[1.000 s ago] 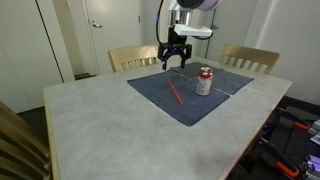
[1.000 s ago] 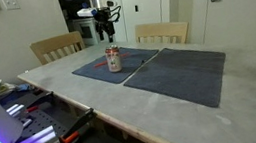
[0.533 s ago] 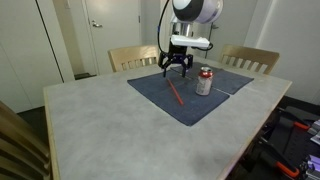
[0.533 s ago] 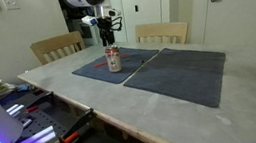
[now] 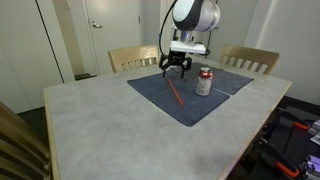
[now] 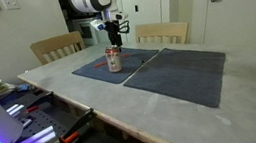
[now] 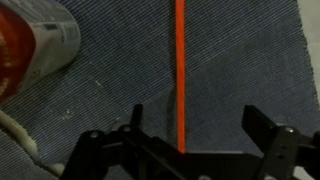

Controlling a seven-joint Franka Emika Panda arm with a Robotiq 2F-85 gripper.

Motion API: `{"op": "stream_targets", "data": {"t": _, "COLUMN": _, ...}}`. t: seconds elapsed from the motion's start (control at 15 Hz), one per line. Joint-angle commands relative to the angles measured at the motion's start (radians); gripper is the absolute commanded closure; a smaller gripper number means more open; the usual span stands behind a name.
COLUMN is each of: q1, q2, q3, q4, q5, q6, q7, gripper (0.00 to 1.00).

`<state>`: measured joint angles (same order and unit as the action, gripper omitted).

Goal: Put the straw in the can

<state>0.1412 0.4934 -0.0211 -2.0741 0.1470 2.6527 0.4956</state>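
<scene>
On the table [image 5: 100,125], atop the dark mat [image 5: 205,112], we see the straw [image 5: 176,93] lying flat, unmoved. Our hand [image 5: 176,70] has dropped lower over its far end, fingers spread and empty. The can [image 5: 204,81] stands upright to our left.

A thin red straw [image 5: 176,94] is seen lying flat and straight on a dark blue mat [image 5: 200,110], near but apart from the can [image 5: 205,81], which is stood upright, silver with red markings
</scene>
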Motion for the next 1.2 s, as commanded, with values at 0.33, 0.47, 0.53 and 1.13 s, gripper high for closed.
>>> {"op": "stream_targets", "data": {"t": 0.33, "q1": 0.013, "q2": 0.020, "q3": -0.007, "q4": 0.032, "q5": -0.019, "q6": 0.013, "q7": -0.035, "gripper": 0.00}}
{"op": "stream_targets", "data": {"t": 0.47, "q1": 0.009, "q2": 0.029, "q3": -0.007, "q4": 0.042, "q5": -0.015, "q6": 0.005, "q7": -0.036, "gripper": 0.00}}
{"op": "stream_targets", "data": {"t": 0.53, "q1": 0.011, "q2": 0.038, "q3": -0.011, "q4": 0.047, "q5": -0.017, "q6": 0.004, "q7": -0.030, "gripper": 0.00}}
{"op": "stream_targets", "data": {"t": 1.13, "q1": 0.009, "q2": 0.117, "q3": -0.016, "q4": 0.095, "q5": 0.001, "q6": -0.002, "q7": -0.013, "gripper": 0.00}}
